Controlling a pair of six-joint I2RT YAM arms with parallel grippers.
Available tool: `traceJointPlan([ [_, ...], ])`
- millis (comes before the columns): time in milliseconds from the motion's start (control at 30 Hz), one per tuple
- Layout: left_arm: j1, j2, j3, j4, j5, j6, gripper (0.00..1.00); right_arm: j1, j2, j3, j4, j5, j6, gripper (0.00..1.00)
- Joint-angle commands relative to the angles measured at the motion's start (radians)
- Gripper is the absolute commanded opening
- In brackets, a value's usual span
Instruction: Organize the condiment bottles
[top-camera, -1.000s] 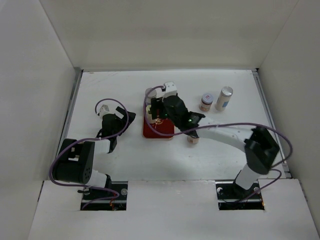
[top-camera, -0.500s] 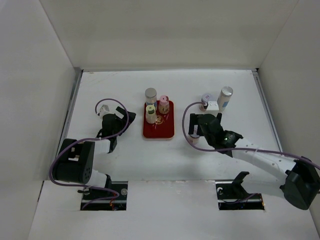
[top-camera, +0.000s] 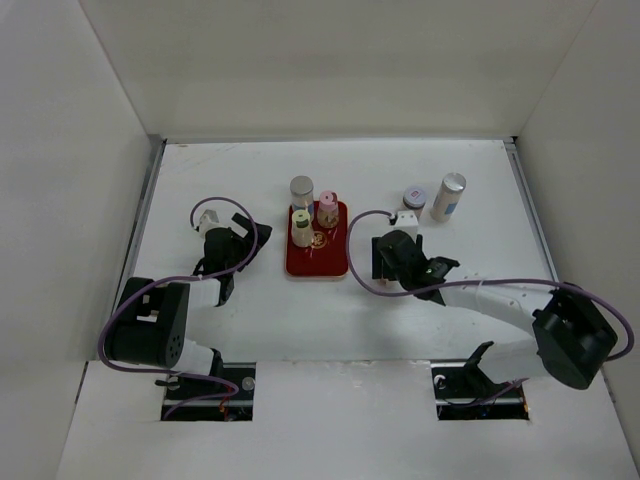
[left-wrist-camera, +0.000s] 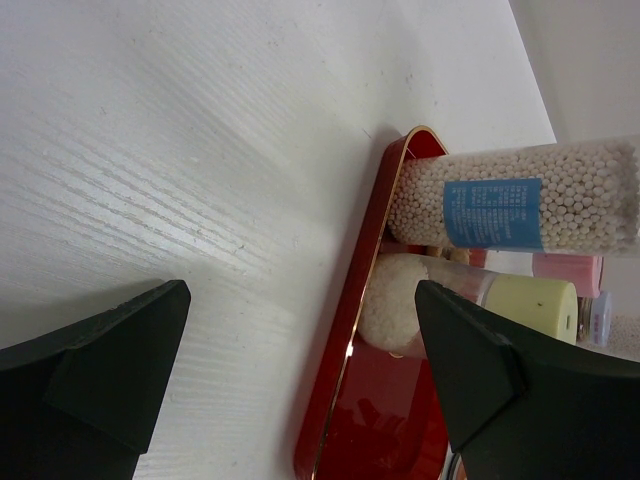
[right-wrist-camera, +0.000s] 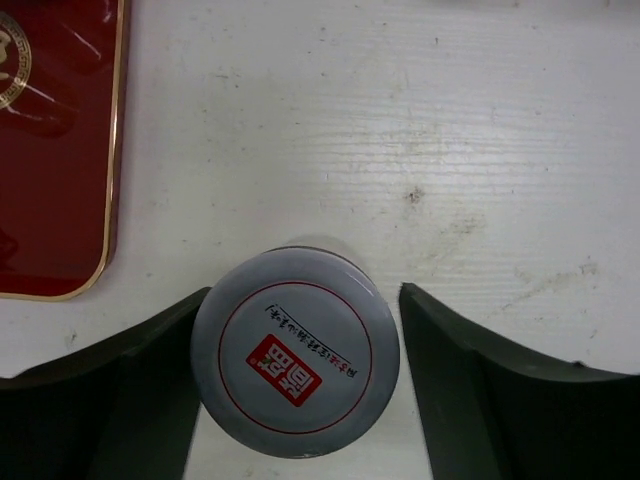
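Note:
Three condiment bottles stand at the far end of the red tray (top-camera: 318, 255): a tall one with a silver-grey lid (top-camera: 302, 187), a pink-lidded one (top-camera: 327, 207) and a yellow-green-lidded one (top-camera: 301, 223). A purplish-white-lidded jar (top-camera: 414, 197) and a tall silver-lidded jar (top-camera: 448, 196) stand at the back right. My right gripper (top-camera: 383, 265) is open, straddling from above a grey-lidded jar (right-wrist-camera: 295, 365) just right of the tray; its left finger is at the lid and the right finger stands apart. My left gripper (top-camera: 250, 240) is open and empty, left of the tray.
In the left wrist view the tray's rim (left-wrist-camera: 345, 330) lies ahead, with the bead-filled blue-labelled jar (left-wrist-camera: 520, 195) and the yellow-green-lidded jar (left-wrist-camera: 440, 300) on it. White walls enclose the table on three sides. The tray's near half holds no jars.
My right gripper left the far end of the tray, swung out to the right, then came back over the grey-lidded jar beside the tray. The left arm has not moved.

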Motion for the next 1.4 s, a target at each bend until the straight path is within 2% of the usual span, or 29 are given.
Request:
traceJointPlan([
  [0,0.004,-0.007,-0.006,0.056,0.013,-0.003,1.00,0.013,0.005,0.054,0.037,0.007,0.004,0.72],
  [100,0.001,0.003,-0.003,0.058,0.013,-0.005,1.00,0.034,-0.036,0.066,0.051,0.053,-0.007,0.61],
  [233,-0.003,0.011,0.000,0.065,0.013,-0.008,1.00,0.051,-0.032,0.155,0.110,0.053,-0.061,0.54],
  [700,0.004,0.005,-0.006,0.067,0.024,-0.011,1.00,0.070,0.385,0.482,0.339,-0.068,-0.151,0.55],
  [967,0.006,0.008,-0.006,0.067,0.024,-0.011,1.00,0.050,0.519,0.591,0.364,-0.091,-0.167,0.58],
  [1067,0.007,0.009,-0.004,0.067,0.024,-0.011,1.00,0.045,0.542,0.600,0.359,-0.090,-0.167,0.63],
  [1100,0.007,0.009,-0.004,0.067,0.024,-0.011,1.00,0.044,0.545,0.601,0.357,-0.085,-0.167,0.68],
  [1133,0.007,0.009,-0.004,0.067,0.024,-0.011,1.00,0.042,0.545,0.597,0.354,-0.082,-0.167,0.75],
  [1200,0.007,0.011,-0.004,0.067,0.024,-0.011,1.00,0.041,0.531,0.588,0.347,-0.082,-0.167,0.81],
  [1367,0.007,0.012,-0.003,0.067,0.029,-0.011,1.00,0.035,0.400,0.520,0.298,-0.081,-0.171,0.83],
])
